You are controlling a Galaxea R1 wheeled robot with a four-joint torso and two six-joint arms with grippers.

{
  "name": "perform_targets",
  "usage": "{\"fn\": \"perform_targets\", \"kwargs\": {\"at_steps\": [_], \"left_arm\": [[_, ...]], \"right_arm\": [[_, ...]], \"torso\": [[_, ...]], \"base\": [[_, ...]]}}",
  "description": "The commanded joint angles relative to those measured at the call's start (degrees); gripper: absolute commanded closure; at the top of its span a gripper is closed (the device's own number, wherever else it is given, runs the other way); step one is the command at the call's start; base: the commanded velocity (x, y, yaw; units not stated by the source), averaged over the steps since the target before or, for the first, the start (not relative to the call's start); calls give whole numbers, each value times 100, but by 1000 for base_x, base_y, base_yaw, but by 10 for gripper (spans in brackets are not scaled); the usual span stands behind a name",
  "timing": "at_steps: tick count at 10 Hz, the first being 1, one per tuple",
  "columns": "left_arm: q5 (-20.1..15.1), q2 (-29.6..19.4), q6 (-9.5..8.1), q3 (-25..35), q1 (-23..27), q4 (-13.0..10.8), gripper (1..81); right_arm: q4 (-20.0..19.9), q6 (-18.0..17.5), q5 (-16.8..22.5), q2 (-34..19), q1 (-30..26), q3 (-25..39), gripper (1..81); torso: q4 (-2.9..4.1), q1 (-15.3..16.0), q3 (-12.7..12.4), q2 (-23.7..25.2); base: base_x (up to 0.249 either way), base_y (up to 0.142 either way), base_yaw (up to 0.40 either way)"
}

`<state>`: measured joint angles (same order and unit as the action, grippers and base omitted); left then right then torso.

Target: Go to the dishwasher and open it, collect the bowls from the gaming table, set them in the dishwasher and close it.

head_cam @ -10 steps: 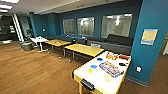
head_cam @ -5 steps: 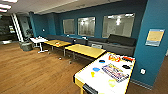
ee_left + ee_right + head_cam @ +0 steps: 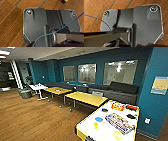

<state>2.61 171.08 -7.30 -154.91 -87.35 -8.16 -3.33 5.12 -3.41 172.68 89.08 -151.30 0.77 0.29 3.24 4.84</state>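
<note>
The gaming table (image 3: 105, 130), long and white-topped, stands at the lower right of the head view, against the teal wall. On it lie a colourful board-game box (image 3: 119, 122), a blue bowl (image 3: 99, 119), a dark bowl (image 3: 104, 110), a black bowl (image 3: 130, 116) and a yellow bowl (image 3: 117, 134). A small yellow piece (image 3: 96, 125) sits near the blue bowl. The dishwasher is out of view. Both wrist views look down on the robot's dark plate over the wooden floor.
Two yellow-topped tables (image 3: 86, 98) (image 3: 57, 90) stand in a row beyond the gaming table, with a small white table (image 3: 38, 87) further back. A dark sofa (image 3: 120, 90) runs along the teal wall. Open wooden floor (image 3: 35, 119) stretches to the left.
The whole head view has shifted: the camera has come a little nearer, and the gaming table shows larger. Nothing on the table has moved.
</note>
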Motion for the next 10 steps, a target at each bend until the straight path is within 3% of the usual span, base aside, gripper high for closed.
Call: {"fn": "perform_targets", "kwargs": {"at_steps": [1, 10], "left_arm": [[-278, -39, 27, 4, 301, -19, 10], [-278, -22, 35, 13, 292, -28, 10]], "right_arm": [[60, 24, 289, 6, -289, 40, 10], [60, 24, 280, -12, -280, 40, 10]], "torso": [[0, 0, 0, 0], [0, 0, 0, 0]], "base": [[173, 106, 0], [171, 106, 0]]}}
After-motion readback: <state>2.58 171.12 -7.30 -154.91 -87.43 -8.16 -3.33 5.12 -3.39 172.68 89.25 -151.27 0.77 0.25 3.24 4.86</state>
